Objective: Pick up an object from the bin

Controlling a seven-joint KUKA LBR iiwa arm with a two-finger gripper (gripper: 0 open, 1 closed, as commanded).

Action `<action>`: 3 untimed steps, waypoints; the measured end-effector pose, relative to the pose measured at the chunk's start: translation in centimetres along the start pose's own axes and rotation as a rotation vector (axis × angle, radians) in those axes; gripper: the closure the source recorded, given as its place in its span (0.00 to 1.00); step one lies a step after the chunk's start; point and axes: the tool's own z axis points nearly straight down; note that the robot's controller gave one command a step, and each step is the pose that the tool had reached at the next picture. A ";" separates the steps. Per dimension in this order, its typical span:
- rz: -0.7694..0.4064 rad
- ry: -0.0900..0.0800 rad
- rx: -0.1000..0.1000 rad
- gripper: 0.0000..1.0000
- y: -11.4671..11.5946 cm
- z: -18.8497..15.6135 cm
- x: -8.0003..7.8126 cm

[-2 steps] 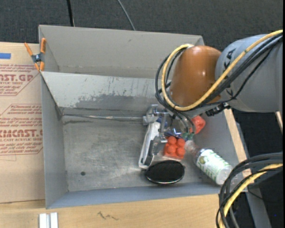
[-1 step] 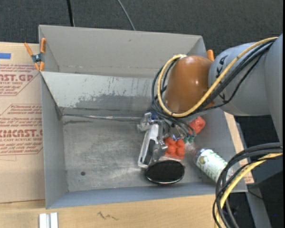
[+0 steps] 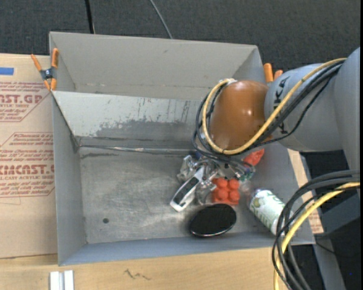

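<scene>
Hovering low over the right part of the grey bin (image 3: pixel 121 192), the gripper (image 3: pixel 190 189) is hanging just beside an orange studded block (image 3: pixel 225 190) and near a black oval disc (image 3: pixel 213 220), probably its nearest candidates to pick, though I cannot tell whether it is released or clenched.

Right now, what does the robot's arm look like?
The arm is big, round and pale grey, with black letters on it. Its wrist wears a shiny orange-brown dome, and yellow and black cables loop around that.
</scene>
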 end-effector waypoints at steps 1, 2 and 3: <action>0.000 0.000 0.000 1.00 0.0 0.0 0.0; -0.016 0.002 -0.003 1.00 -0.1 -6.8 1.1; -0.016 0.002 -0.003 1.00 -0.1 -6.8 1.1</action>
